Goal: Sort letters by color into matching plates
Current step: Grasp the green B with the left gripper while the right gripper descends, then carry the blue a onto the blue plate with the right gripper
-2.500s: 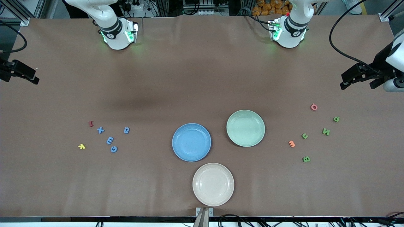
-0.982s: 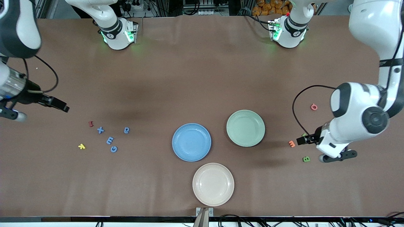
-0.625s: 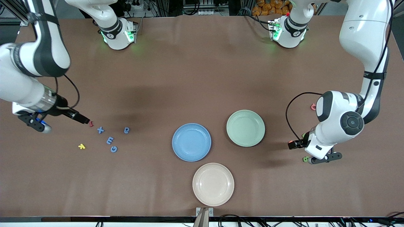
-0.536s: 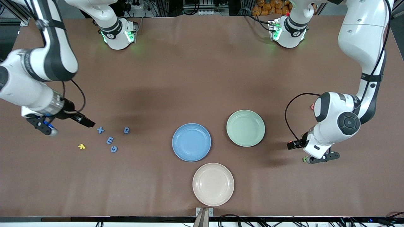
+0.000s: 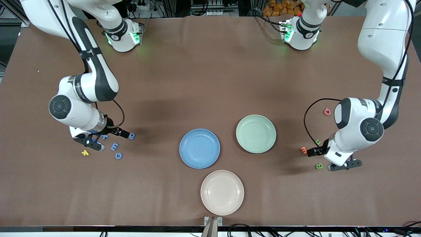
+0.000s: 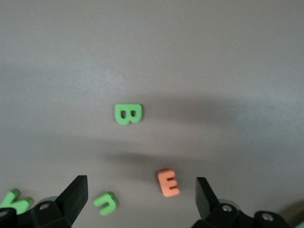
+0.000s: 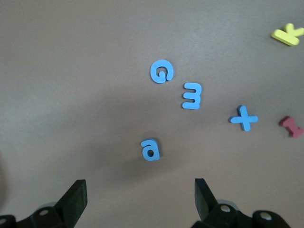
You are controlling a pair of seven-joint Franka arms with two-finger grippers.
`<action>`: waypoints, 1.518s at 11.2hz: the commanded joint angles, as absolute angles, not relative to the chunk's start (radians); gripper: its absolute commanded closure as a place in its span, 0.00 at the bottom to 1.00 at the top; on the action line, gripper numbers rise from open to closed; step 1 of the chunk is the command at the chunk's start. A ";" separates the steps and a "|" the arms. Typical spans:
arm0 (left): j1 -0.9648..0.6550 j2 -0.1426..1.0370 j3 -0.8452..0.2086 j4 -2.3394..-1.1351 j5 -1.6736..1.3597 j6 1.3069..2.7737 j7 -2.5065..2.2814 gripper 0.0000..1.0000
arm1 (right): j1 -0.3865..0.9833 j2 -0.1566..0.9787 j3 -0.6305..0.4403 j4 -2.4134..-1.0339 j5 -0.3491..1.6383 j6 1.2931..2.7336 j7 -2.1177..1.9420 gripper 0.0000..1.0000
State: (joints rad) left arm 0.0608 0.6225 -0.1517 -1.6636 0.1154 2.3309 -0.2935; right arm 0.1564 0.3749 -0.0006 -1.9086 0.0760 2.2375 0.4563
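Nearest the front camera, a cream plate (image 5: 222, 192) sits bare at six o'clock on the brown table (image 5: 210, 82), with the blue plate (image 5: 199, 148) just above it and the mint green plate (image 5: 256, 133) at its two o'clock; both are empty.

At the left arm's end, the left gripper (image 6: 140, 202), fingers spread wide, hovers low over the green letters. The green B (image 6: 128, 114) lies flat, its long axis running sideways in the left wrist view, with a small green letter (image 6: 105, 202) and an orange E (image 6: 168, 183) between the fingertips and another green letter (image 6: 15, 201) at the edge.

At the right arm's end, the right gripper (image 7: 140, 202), equally spread, hangs above the blue a (image 7: 150, 149). The blue G (image 7: 162, 71), blue E (image 7: 192, 95) and blue X (image 7: 244, 118) lie flat nearby, beside a yellow K (image 7: 288, 34) and a red letter (image 7: 290, 126).
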 commanded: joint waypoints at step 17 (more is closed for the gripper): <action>0.101 0.861 -0.143 -1.508 0.144 2.545 -0.026 0.13 | 0.146 0.523 0.026 -2.100 -0.014 2.671 0.311 0.47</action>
